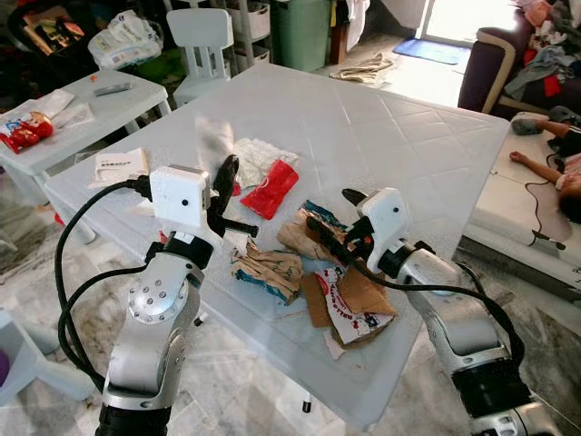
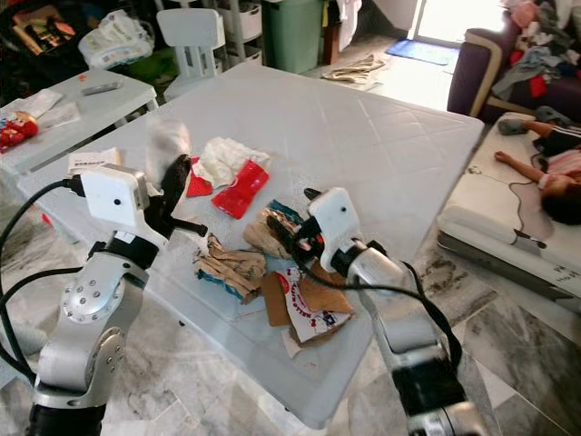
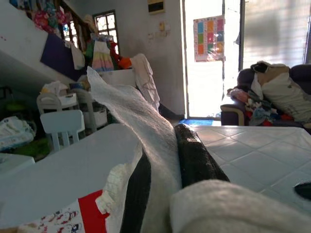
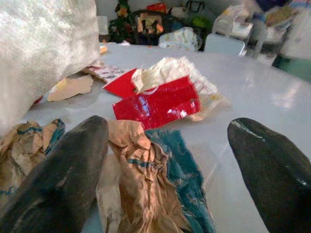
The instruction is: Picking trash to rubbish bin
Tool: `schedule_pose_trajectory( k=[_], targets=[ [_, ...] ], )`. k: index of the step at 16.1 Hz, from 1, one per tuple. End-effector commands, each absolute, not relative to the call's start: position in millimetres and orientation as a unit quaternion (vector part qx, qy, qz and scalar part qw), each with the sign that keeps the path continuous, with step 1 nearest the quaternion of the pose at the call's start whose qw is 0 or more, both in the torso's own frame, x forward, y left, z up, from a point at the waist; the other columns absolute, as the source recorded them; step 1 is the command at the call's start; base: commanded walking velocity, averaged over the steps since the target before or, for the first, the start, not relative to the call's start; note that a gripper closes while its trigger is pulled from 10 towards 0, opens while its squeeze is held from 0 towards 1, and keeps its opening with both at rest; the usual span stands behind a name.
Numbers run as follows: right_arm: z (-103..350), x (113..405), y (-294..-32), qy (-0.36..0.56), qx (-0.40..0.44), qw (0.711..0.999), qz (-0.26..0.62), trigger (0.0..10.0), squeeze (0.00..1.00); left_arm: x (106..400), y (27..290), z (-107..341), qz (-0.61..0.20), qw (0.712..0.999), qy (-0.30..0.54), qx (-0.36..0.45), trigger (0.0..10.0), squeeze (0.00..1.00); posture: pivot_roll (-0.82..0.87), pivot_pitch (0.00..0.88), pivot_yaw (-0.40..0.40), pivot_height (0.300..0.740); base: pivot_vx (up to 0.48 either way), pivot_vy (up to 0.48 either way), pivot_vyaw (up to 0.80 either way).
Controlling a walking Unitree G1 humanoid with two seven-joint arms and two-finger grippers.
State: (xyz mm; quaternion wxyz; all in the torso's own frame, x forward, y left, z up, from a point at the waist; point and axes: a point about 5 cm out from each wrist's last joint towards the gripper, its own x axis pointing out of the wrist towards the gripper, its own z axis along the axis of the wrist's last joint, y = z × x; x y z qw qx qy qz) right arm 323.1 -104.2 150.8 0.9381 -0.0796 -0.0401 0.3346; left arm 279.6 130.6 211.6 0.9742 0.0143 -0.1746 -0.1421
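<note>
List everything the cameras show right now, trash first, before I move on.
White tissue: one, white, pinched in the left gripper above the table.
Red wrapper: one, red, on the table beside a crumpled white wrapper.
Brown paper bags: two crumpled, brown with teal print, near the table's front edge.
Torn cardboard: one, brown with printed label, at the front edge.
Table: one, white.
Side table: one, white, at the robot's left, with packets.
Child chair: one, white, behind the table.
Bin: one, green, far back.
Left gripper: shut on the tissue.
Right gripper: open over a paper bag.
</note>
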Motion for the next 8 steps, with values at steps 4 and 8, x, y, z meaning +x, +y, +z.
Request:
schedule_pose_trajectory(
  k=[4,8],
  targets=[
    [137.3,343.9,-97.8,0.013,-0.068,0.939,0.336,10.0,1.0,275.3,133.5,214.1,-0.14,0.975,-0.174,0.019,3.6,0.0,0.07,0.097,0.022,0.74,0.0,0.0,0.0],
    [122.9,346.5,-89.9,0.054,-0.11,0.93,0.347,10.0,0.24,274.4,133.1,214.5,-0.143,0.974,-0.172,0.019,3.5,0.0,0.07,0.098,0.022,0.74,0.0,0.0,0.0]
  ],
)
